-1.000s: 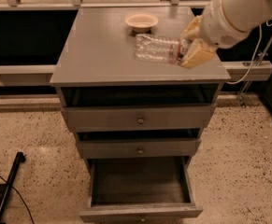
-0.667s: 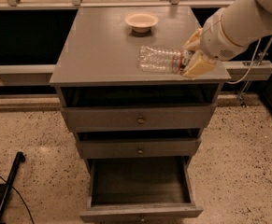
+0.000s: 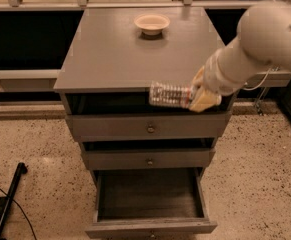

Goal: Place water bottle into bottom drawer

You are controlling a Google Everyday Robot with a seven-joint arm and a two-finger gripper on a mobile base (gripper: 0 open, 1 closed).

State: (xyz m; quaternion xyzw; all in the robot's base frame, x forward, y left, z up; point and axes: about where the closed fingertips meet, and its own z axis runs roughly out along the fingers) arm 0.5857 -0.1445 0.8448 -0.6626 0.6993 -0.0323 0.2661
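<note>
My gripper [image 3: 197, 94] is shut on the neck end of the water bottle [image 3: 169, 95], a clear ribbed plastic bottle held lying sideways. It hangs in the air in front of the cabinet top's front edge, at the height of the top drawer opening. The bottom drawer [image 3: 150, 226] is pulled out below, with a dark grey inside that holds nothing, and sits well under the bottle. My white arm [image 3: 265, 39] reaches in from the upper right.
A beige bowl [image 3: 152, 23] stands at the back of the grey cabinet top [image 3: 115, 54]. Two shallower drawers [image 3: 150, 128] with brass knobs sit slightly open above the bottom one. A black pole [image 3: 7, 204] lies on the speckled floor at lower left.
The gripper has carried the bottle from above the cabinet top toward the front and down, past the top's front edge.
</note>
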